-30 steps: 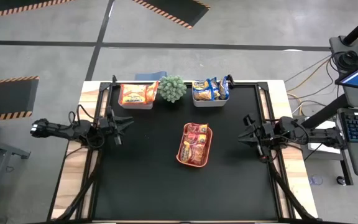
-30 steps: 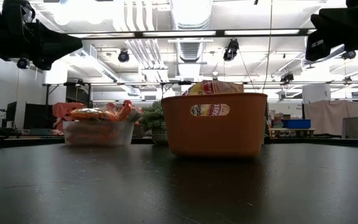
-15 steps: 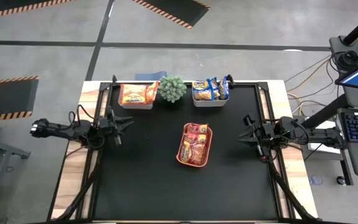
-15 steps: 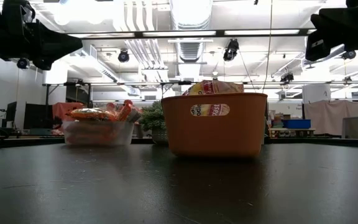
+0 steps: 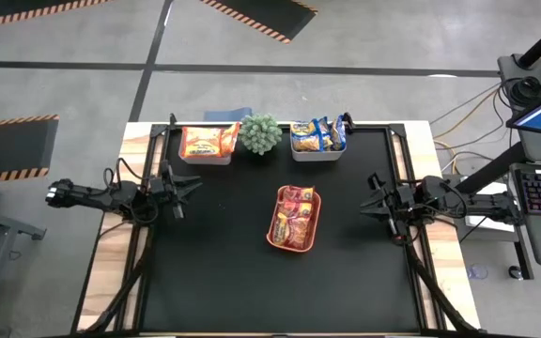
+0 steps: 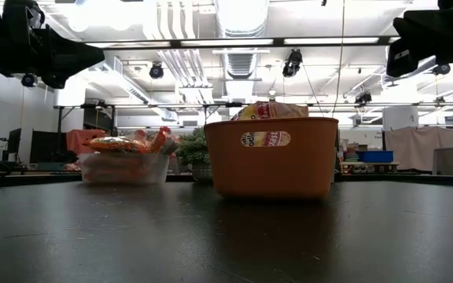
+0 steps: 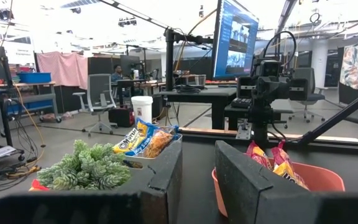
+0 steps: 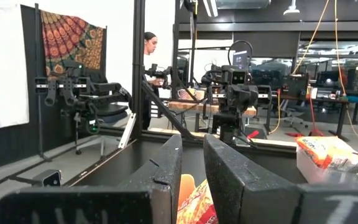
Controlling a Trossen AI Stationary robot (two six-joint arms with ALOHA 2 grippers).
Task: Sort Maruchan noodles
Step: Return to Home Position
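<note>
Dark red Maruchan packets [image 5: 295,216] lie in an orange tray [image 5: 272,235] at mid-table; their tops show above the tray's rim [image 6: 270,110]. Orange packets [image 5: 207,142] fill a clear bin at the far left. Yellow-and-blue packets [image 5: 317,135] fill a second bin at the far right. My left gripper [image 5: 193,188] hovers open over the table's left side, pointing toward the tray [image 7: 316,180]. My right gripper [image 5: 368,207] hovers open over the right side, also facing the tray. Both are empty, and neither touches anything.
A small green plant [image 5: 261,133] stands between the two bins at the far edge. The black mat [image 5: 233,272] is bare around the tray. Beyond the table are desks, chairs, monitors and a person [image 8: 148,68] standing far off.
</note>
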